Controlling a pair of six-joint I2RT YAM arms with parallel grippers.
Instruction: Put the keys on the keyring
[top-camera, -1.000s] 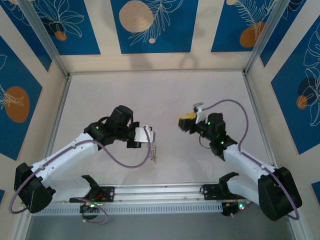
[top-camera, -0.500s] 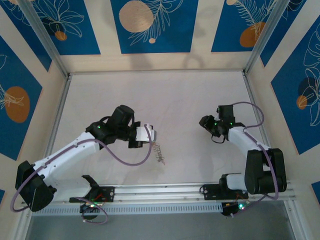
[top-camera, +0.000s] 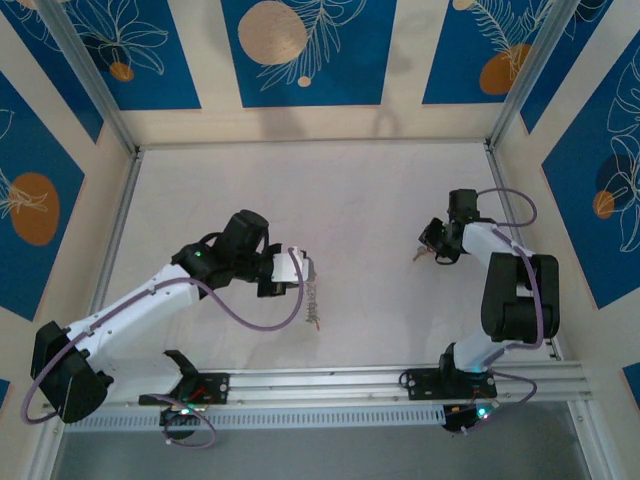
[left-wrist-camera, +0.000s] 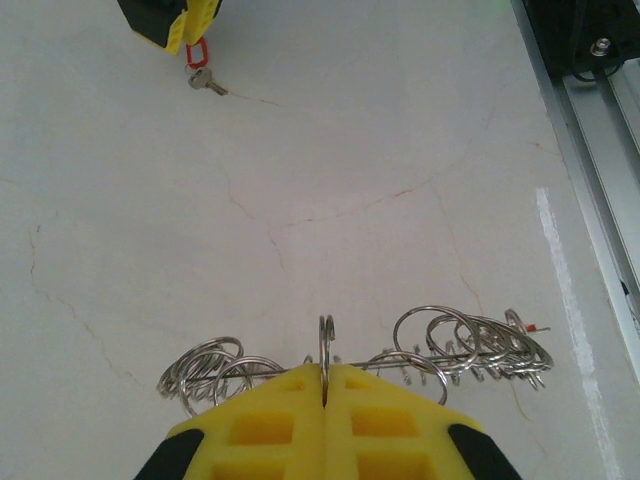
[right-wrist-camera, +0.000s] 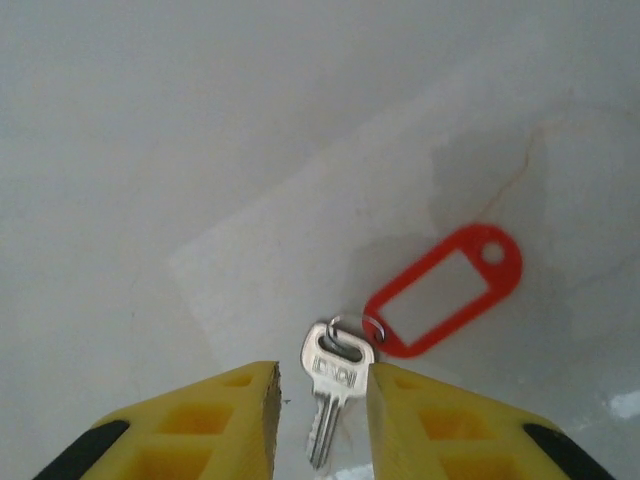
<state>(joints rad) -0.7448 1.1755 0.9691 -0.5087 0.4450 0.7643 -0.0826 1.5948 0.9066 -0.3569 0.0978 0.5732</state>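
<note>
While the left jaws were pressed together on the keyring (left-wrist-camera: 326, 345), low in the middle of the left wrist view, the right jaws stood apart with a small silver key (right-wrist-camera: 333, 380) between them on the counter (right-wrist-camera: 150, 150), its red tag (right-wrist-camera: 445, 290) up to the right.

Pale cracked table (top-camera: 350, 190) between blue patterned walls (top-camera: 300, 50).
</note>
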